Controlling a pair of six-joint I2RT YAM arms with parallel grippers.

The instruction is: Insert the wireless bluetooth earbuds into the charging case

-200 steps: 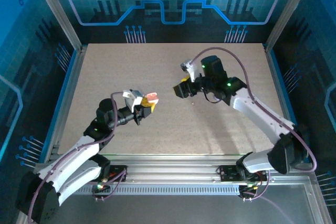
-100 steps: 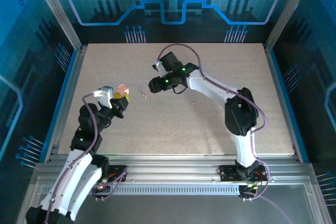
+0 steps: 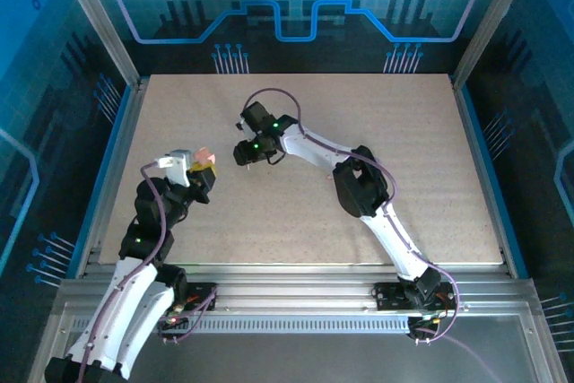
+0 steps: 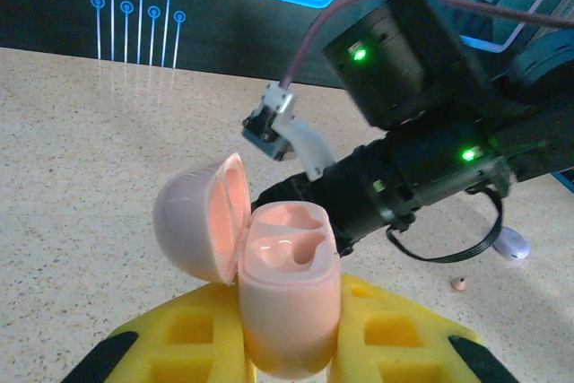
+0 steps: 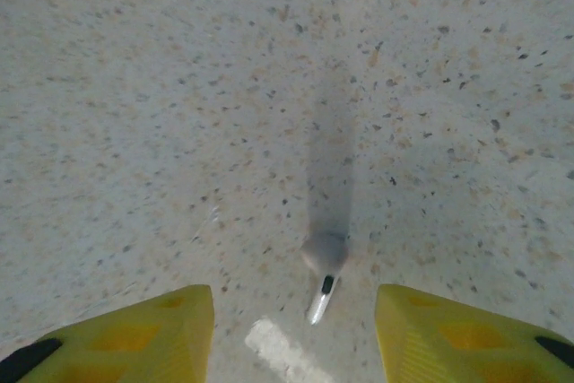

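Note:
The charging case (image 4: 287,298) is pale pink and stands upright between the yellow fingers (image 4: 408,325) of my left gripper (image 4: 289,334), which is shut on it. Its lid (image 4: 199,220) hangs open to the left, and both sockets show bare. From above, the case (image 3: 207,156) is at the left gripper (image 3: 204,170), left of centre. My right gripper (image 3: 240,157) hangs just to the right of it, low over the table. One pale earbud (image 5: 324,262) lies on the table between the right gripper's (image 5: 296,338) open yellow fingers (image 5: 134,338), touching neither.
The speckled table (image 3: 296,213) is fenced by metal posts and blue walls. The right arm (image 4: 404,159) stretches across just behind the case. A small pale lavender piece (image 4: 511,242) and a tiny bit (image 4: 458,284) lie on the table further right.
The right arm has swung far left across the table and come down over the earbud. The left arm drew back to the left with the open case, then held still.

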